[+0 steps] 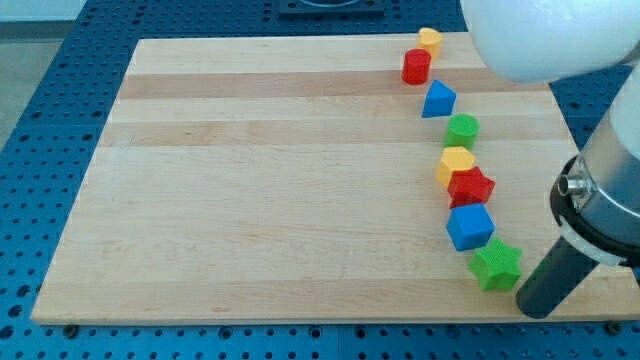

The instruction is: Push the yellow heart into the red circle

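At the view's bottom right, my tip [535, 308] rests on the board [250, 200], just beside the green star [496, 265], which sits up and to the view's left of it. No gripper on this rig, so nothing is open, closed or held; the rod touches no block that I can confirm.

Blocks run in a loose column up the view from the tip: green star, blue cube [469, 227], red star [471, 186], a yellow block [455, 163] touching the red star, green circle [462, 129], blue triangle [438, 99].

Task blocks lie farthest from the tip, near the board's top edge: the yellow heart [430, 40] sits just above the red circle [416, 67], the two touching or nearly so. Exact contact cannot be told.

Risks, as judgement:
- Whole column stands between tip and heart. A straight run up the view would plough through the green star and blue cube and scatter the rest.
- Heart sits close to the top edge; little room to get behind it. An off-centre push could slide it sideways past the red circle or off the board.
- The two yellow blocks could be confused; the nearer one is not the target.
- Arm body blocks part of the view's right, hiding that side of the board.

Writing, labels, brands: none readable.
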`<state>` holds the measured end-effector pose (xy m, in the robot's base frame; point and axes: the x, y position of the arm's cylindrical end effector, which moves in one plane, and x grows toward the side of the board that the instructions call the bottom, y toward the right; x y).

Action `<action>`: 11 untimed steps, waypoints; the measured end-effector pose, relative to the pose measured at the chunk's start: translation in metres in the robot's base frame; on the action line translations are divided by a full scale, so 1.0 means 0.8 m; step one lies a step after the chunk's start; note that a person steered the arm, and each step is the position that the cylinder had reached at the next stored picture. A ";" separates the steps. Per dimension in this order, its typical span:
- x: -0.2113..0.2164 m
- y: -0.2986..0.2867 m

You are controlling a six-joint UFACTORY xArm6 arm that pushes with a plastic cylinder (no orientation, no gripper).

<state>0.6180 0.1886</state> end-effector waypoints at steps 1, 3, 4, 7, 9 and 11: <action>-0.014 0.016; -0.051 0.037; -0.051 0.037; -0.171 0.079; -0.299 0.128; -0.445 0.142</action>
<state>0.2620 0.3019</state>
